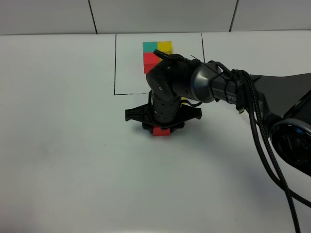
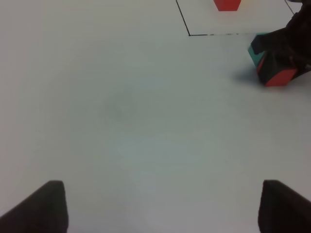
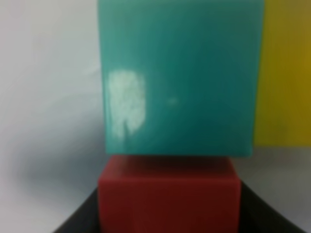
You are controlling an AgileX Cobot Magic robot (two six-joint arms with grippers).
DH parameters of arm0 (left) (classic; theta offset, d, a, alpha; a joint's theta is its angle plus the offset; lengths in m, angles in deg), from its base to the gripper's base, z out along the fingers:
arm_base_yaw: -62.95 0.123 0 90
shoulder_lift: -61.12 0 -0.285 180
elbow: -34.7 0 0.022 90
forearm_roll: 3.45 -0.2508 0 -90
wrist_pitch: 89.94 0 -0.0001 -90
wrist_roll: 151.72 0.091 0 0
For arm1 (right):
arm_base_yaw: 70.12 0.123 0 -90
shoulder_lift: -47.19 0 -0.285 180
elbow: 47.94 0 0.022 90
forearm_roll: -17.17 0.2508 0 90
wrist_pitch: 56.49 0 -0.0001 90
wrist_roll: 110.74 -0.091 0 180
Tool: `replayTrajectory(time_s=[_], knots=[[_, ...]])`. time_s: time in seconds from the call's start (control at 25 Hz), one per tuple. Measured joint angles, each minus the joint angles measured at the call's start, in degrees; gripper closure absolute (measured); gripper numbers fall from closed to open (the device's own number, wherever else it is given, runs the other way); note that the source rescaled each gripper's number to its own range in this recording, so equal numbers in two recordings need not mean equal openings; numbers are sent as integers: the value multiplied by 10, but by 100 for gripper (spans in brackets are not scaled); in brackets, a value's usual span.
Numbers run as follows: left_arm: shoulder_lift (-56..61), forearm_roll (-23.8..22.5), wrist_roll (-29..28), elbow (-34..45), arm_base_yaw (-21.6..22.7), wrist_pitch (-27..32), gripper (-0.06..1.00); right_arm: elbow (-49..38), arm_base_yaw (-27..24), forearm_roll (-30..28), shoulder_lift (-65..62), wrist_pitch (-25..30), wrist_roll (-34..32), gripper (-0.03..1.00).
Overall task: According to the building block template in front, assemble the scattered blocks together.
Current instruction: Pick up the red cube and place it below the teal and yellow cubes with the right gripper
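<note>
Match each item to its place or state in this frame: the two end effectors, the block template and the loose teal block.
Items
1. left end effector
2. right end effector
3. block template
4. loose teal block

Places and states
A. inside the black rectangle
B. closed on the loose red block
C. open above bare table
D. directly beside the loose red block

Pairs: 1-C, 2-B, 3-A, 4-D
</note>
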Motion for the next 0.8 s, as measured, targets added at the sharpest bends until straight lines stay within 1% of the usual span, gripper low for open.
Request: replayTrajectory(time_s=[0.8], knots=[[0,0,-1,0,0,0,20,1,-4,-6,3,-9,-1,95]])
